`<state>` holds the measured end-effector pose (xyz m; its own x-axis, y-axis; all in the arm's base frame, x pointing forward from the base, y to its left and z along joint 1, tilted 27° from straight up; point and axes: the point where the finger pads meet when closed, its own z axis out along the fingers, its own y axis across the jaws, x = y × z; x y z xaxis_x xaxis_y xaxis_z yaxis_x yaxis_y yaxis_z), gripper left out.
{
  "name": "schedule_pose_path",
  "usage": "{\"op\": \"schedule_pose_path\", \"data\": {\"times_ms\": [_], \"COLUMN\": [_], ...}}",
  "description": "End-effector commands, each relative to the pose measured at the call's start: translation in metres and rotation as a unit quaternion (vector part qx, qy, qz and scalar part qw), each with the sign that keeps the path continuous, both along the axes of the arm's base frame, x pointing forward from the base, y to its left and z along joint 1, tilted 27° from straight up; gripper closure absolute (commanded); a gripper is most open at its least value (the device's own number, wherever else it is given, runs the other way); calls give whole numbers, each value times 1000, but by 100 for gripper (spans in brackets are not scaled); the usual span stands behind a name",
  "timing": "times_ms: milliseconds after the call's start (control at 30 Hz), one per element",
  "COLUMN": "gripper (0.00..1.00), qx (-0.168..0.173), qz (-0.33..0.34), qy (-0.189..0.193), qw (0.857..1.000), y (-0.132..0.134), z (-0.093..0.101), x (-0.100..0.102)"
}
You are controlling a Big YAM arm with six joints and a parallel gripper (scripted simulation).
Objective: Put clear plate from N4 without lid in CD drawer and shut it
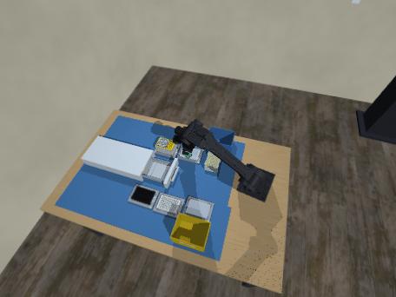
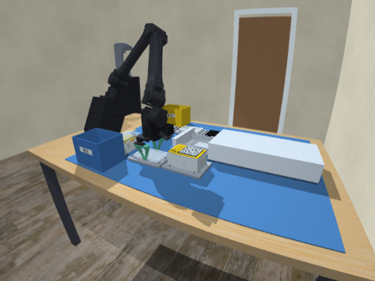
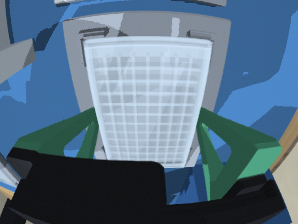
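Note:
The clear plate (image 3: 148,90) (image 2: 158,156) is at the grey work nest N4 (image 3: 220,50) (image 2: 144,163), right way up and without a lid; whether it sits down in it or just above it I cannot tell. My gripper (image 3: 147,112) (image 2: 150,154) is shut on the plate, one green finger against each long side. In the top view the arm partly hides the plate. The white cooler CD (image 1: 117,156) (image 2: 263,156) has its drawer (image 1: 158,168) open toward the arm's base, with the bar handle (image 1: 174,174) in front. A small amber spot (image 1: 143,169) shows beside the drawer opening. No plate shows in the drawer.
The tip box (image 1: 165,143) (image 2: 187,150) stands right beside the nest, lid off. The blue bin (image 1: 223,136) (image 2: 99,149) and a yellowish plate (image 1: 212,161) are on the base side. A black plate (image 1: 144,195), two paler plates and the yellow bin (image 1: 191,232) stand across the mat.

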<state>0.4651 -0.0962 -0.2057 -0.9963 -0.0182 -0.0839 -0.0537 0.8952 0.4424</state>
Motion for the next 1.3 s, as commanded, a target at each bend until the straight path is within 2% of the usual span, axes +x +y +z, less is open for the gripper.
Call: {"op": "schedule_pose_path", "data": {"times_ms": [0,367,533,667,1267], "gripper": [100,100,100,100,100], "qx": [-7,-6,-3,-6,-3], "qz": [0,-6,-7,-7,-7], "qy": [-10,-12,-5,-12,-6], "qw": [1000,1000,1000,1000,1000], "y": [-5,-15,-14,-17,-16], "z": [12,19,13,21,17], "x": [6,4,-1,4,-1]}}
